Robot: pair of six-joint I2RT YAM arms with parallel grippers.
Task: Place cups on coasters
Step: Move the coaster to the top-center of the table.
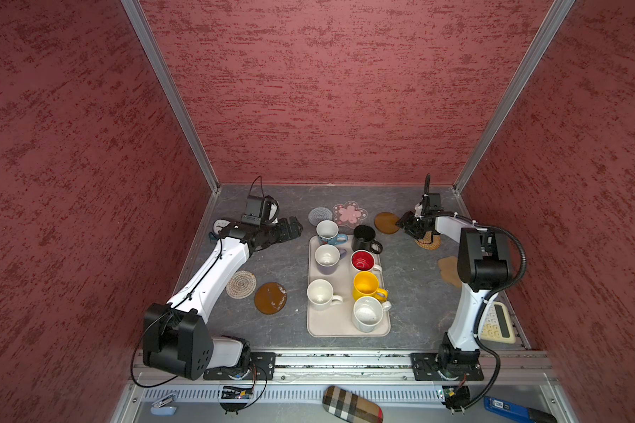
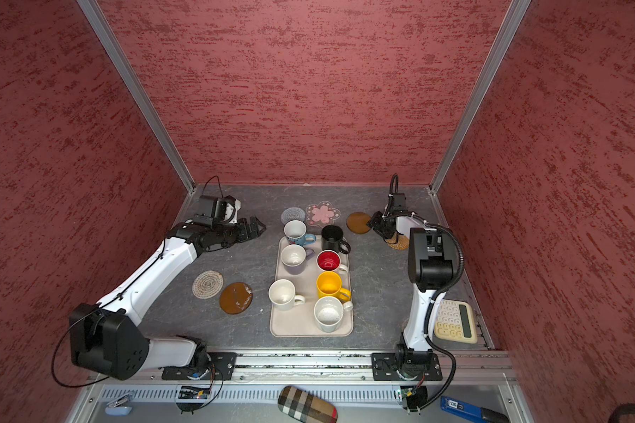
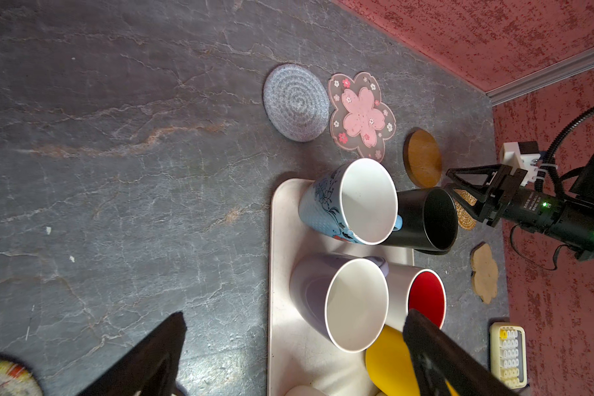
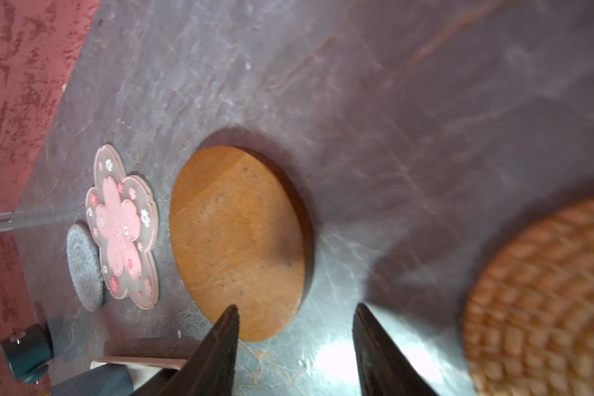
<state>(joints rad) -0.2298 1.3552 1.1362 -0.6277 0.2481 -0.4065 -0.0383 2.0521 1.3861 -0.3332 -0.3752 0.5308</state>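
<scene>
A: Where are the cups point(image 1: 365, 285)?
B: Crowded on the tray point(image 1: 341, 326), the black mug point(image 1: 364, 238) at its far corner. The right fingers point(image 4: 220, 349) are apart, empty; left fingers point(image 3: 436, 353) wide apart.
A: Handling?
B: Probably heavy, glazed, breakable; pinch the rim wall

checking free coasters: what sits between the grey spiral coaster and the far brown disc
The pink flower coaster, empty, shown in both top views.

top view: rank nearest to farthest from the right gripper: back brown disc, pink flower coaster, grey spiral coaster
1. back brown disc, right beside the right gripper
2. pink flower coaster, back centre
3. grey spiral coaster, farthest left
</scene>
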